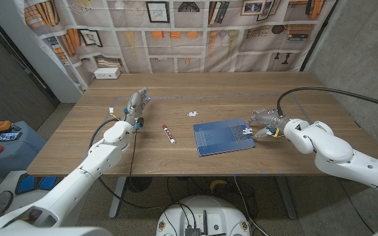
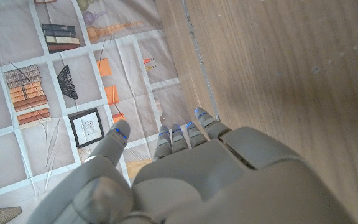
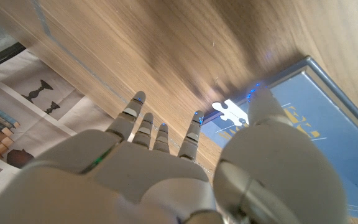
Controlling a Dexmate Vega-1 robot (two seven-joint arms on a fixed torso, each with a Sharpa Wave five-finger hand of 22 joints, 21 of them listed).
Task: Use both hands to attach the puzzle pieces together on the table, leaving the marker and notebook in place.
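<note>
One white puzzle piece (image 1: 193, 113) lies on the bare wood at mid-table. A second white puzzle piece (image 1: 247, 130) (image 3: 232, 112) sits on the right corner of the blue notebook (image 1: 223, 136) (image 3: 309, 124). My right hand (image 1: 264, 122) (image 3: 166, 180) hovers just right of that piece with its fingers spread and the thumb close beside it, holding nothing. My left hand (image 1: 135, 105) (image 2: 185, 180) stands at the table's left side with its fingers apart and empty, well left of the first piece. A red-and-white marker (image 1: 168, 134) lies between my left hand and the notebook.
The wooden table (image 1: 176, 154) ends at a far edge in front of a printed cloth backdrop (image 1: 195, 33). A white box (image 1: 107, 73) sits at the far left corner. A blue stand with small items (image 1: 5, 141) is off the table's left side.
</note>
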